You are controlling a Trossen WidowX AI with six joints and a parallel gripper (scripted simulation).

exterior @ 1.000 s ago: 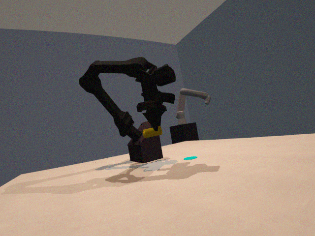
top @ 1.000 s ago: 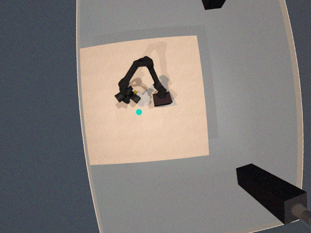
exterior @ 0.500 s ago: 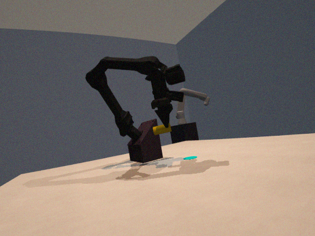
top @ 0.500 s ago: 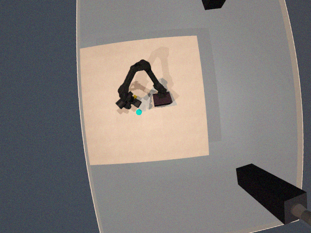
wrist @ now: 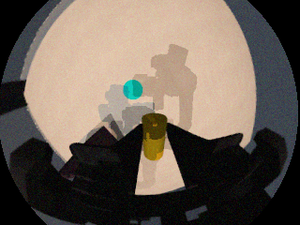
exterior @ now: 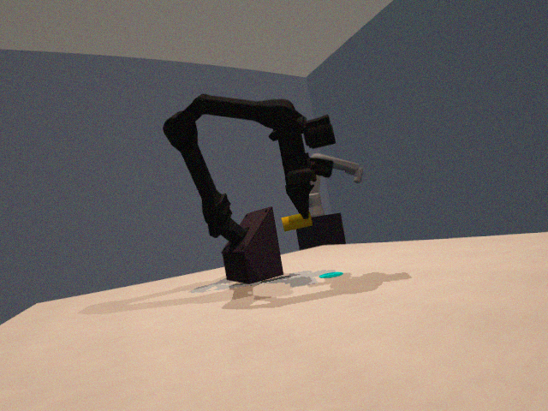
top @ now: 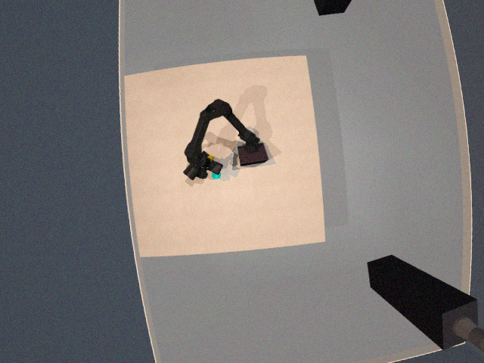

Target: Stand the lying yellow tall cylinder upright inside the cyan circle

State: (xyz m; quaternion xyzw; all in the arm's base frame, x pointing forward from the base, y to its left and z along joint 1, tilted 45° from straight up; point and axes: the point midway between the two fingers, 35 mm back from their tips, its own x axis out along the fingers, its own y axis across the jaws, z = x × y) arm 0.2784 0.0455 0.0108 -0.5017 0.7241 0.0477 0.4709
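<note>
The yellow tall cylinder [top: 211, 157] [exterior: 292, 222] [wrist: 154, 138] is held in the air, well above the table, lying nearly level in the exterior view. My gripper [exterior: 306, 217] [wrist: 154, 127] is shut on it, near one end in the exterior view, with a finger on each side in the wrist view. The cyan circle [top: 215, 175] [exterior: 330, 275] [wrist: 133, 89] is flat on the table. In the wrist view it lies ahead and a little left of the cylinder. In the top view the gripper's hand hides part of the cylinder and the circle's upper edge.
The arm's dark base block [top: 252, 154] [exterior: 253, 252] stands on the pale table top [top: 234, 215] [exterior: 309, 345], right of the circle in the top view. A second, grey arm [exterior: 338, 163] on a dark block [exterior: 322, 230] stands behind the table in the exterior view.
</note>
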